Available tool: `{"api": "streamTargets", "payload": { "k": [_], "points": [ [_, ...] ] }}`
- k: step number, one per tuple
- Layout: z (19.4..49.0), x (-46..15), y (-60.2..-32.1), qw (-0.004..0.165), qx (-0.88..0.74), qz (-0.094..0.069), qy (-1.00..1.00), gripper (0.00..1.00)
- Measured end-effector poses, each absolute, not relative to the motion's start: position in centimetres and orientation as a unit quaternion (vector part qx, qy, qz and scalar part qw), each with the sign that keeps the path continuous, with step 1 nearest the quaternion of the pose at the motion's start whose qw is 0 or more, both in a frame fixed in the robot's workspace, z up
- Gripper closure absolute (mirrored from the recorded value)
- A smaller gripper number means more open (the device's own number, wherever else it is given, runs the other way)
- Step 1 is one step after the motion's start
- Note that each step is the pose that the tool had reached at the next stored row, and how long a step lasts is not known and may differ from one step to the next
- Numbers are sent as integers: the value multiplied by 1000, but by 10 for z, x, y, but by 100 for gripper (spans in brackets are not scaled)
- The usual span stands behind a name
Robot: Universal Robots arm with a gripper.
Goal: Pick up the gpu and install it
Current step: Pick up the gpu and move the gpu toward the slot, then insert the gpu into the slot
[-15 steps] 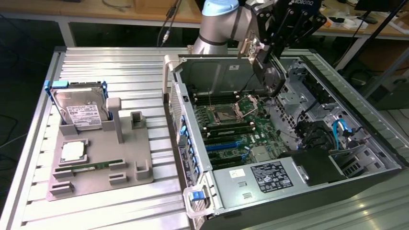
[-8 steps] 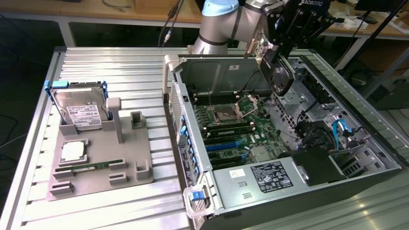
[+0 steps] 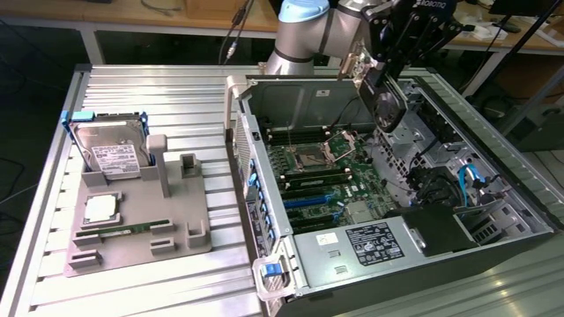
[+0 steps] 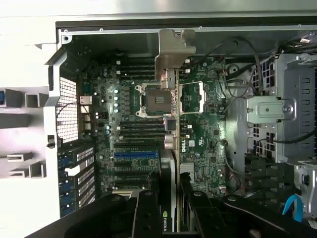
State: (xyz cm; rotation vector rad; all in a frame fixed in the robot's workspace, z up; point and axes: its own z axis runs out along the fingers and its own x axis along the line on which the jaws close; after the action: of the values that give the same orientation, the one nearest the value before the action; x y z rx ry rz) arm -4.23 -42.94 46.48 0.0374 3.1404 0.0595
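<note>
My fingers (image 4: 146,214) pinched the gpu (image 3: 386,103) on edge, hung above the open computer case (image 3: 304,105) and not yet near the blue slots (image 4: 136,154) on the motherboard (image 4: 208,124), so I judged any tilt or sideways drift could ram its connector into the board instead of a slot.

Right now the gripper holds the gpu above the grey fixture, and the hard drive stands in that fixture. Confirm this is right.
Wrong in one point. The gripper holds the gpu above the open computer case, over its motherboard, not above the grey fixture, as the exterior view shows. The hard drive does stand in that fixture.
</note>
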Motion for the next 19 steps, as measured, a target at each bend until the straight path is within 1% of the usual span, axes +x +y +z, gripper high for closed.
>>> {"api": "streamTargets", "payload": {
  "k": [10, 19],
  "points": [
    [465, -41, -429, 0, 9, 19, 1000, 73],
    [464, -41, -429, -1, -68, 20, 998, 73]
  ]
}}
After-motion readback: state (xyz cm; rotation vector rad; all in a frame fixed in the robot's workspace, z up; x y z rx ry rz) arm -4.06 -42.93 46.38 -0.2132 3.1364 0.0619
